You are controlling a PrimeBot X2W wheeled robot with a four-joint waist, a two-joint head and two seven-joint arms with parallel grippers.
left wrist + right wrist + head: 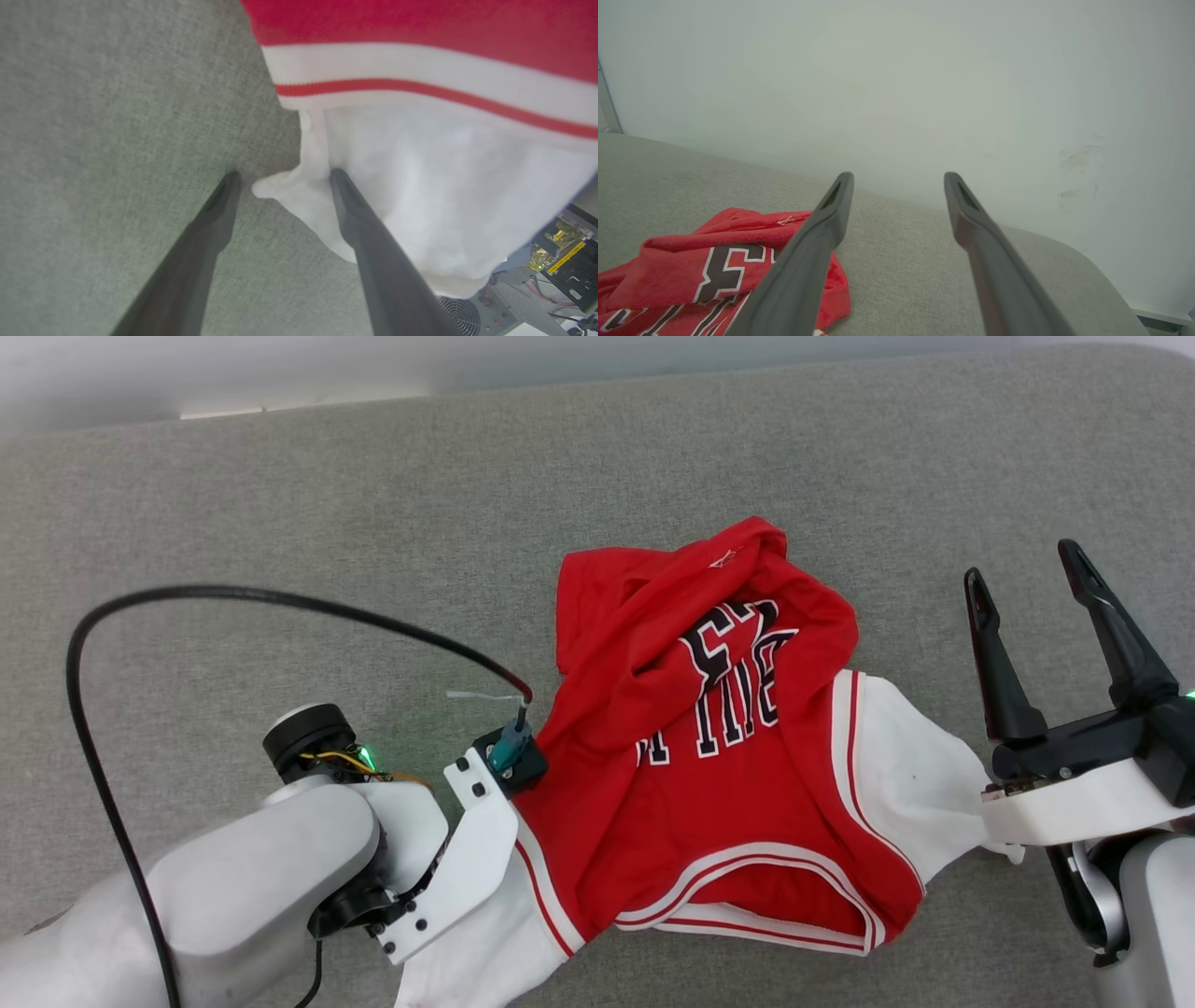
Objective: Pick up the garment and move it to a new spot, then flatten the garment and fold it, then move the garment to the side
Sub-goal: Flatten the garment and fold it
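Evidently readying a pickup, the left gripper (285, 175) stands wide open astride a white sleeve of the crumpled garment (728, 756) near the front edge of the cushion (280, 504); the right gripper (1022, 565) hovers open, empty.

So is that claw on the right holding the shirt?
No, the right gripper has its fingers spread wide with only grey surface between them, beside the garment.

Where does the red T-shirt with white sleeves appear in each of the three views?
Head view: garment crumpled at centre, running to the bottom edge.
Left wrist view: garment across top and right, white sleeve reaching the centre.
Right wrist view: garment in the lower left corner.
Shared landmark: the grey fabric surface beneath it.
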